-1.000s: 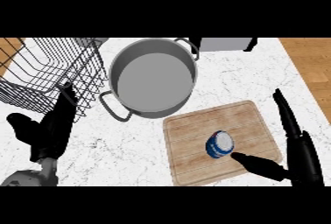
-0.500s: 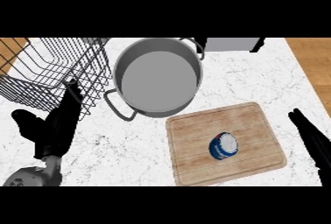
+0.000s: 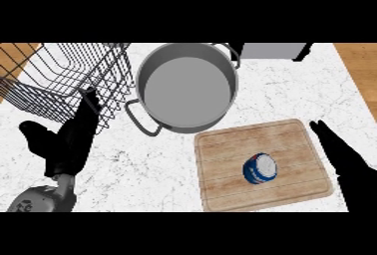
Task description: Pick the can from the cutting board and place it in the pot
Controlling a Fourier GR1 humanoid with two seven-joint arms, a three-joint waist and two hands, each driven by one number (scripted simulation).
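Note:
A blue can with a silver top (image 3: 261,169) stands upright on the wooden cutting board (image 3: 228,149) at the lower right. A grey pot (image 3: 185,85) with side handles sits behind the board, its inside bare. My right hand (image 3: 347,159) shows at the right edge beside the board, fingers straight and pointing away, apart from the can. My left hand (image 3: 70,137) rests open at the lower left, fingers up, in front of the wire rack.
A black wire dish rack (image 3: 66,79) stands at the back left, close to the pot's handle. A grey box-like object (image 3: 273,50) sits behind the pot. The white marble counter (image 3: 147,169) ends in wood flooring at both sides.
My right hand has pulled back from the can to the board's right edge, its fingers now straight. The can stays on the board. The view has shifted slightly.

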